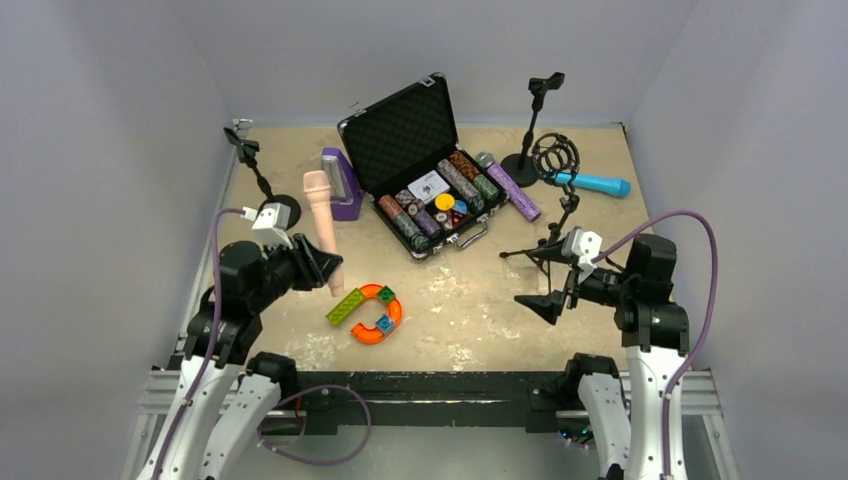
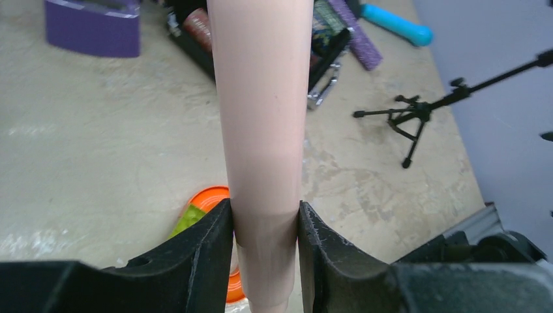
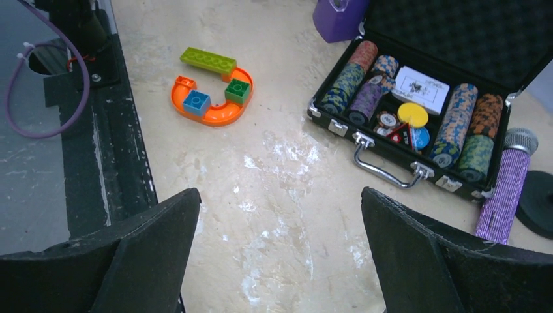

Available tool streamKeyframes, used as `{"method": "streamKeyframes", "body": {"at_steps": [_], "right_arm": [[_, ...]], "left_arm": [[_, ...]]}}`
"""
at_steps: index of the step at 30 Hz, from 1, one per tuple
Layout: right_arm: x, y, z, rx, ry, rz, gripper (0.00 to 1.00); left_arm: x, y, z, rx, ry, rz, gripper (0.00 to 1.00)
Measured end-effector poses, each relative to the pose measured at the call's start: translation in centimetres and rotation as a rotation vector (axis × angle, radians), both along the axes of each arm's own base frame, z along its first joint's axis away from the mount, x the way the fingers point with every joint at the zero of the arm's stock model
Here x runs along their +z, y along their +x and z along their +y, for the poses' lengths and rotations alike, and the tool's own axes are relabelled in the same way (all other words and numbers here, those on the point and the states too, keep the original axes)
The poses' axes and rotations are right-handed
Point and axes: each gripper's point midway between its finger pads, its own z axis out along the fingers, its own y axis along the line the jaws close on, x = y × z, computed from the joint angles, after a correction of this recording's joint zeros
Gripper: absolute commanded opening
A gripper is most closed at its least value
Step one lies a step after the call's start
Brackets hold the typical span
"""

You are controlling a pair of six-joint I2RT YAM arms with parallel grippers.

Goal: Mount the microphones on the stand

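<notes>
My left gripper (image 1: 333, 272) is shut on the lower end of the pale pink microphone (image 1: 322, 222), holding it upright above the table; in the left wrist view the fingers (image 2: 209, 251) clamp its handle (image 2: 264, 98). The glittery purple microphone (image 1: 510, 188) lies beside the open case and also shows in the right wrist view (image 3: 503, 195). The cyan microphone (image 1: 598, 183) lies at the back right. A round-base stand (image 1: 262, 182) stands at the left, another (image 1: 530, 130) at the back, and a tripod stand with a ring mount (image 1: 555, 200) at the right. My right gripper (image 1: 545, 305) is open and empty above bare table (image 3: 280, 215).
An open black case of poker chips (image 1: 420, 170) sits at the back centre. A purple metronome-shaped box (image 1: 342, 185) stands to its left. An orange curved toy with bricks (image 1: 368, 312) lies near the front centre. Grey walls close in three sides.
</notes>
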Motion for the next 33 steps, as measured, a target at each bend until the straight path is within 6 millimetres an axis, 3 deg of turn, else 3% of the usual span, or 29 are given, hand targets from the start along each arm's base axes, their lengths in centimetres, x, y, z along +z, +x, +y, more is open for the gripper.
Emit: {"method": "streamKeyframes", "body": {"at_steps": [5, 11, 17, 23, 33], "right_arm": [[2.6, -0.9, 0.2, 0.026, -0.014, -0.040, 0.97], [5.3, -1.8, 0.7, 0.070, 0.003, -0.063, 0.97], [7.5, -2.3, 1.2, 0.114, 0.038, -0.060, 0.96], [8.9, -2.9, 1.6, 0.141, 0.079, -0.048, 0.96], [9.8, -3.7, 2.1, 0.180, 0.111, -0.096, 0.96]], "left_arm": [[3.2, -1.6, -3.4, -0.207, -0.068, -0.156, 0.00], [4.2, -4.3, -8.7, -0.485, -0.089, -0.192, 0.00], [6.3, -5.4, -12.7, -0.640, -0.082, -0.229, 0.00], [8.1, -5.6, -15.5, -0.708, -0.086, -0.282, 0.00], [8.1, -6.3, -18.1, -0.748, -0.082, -0.298, 0.00]]}}
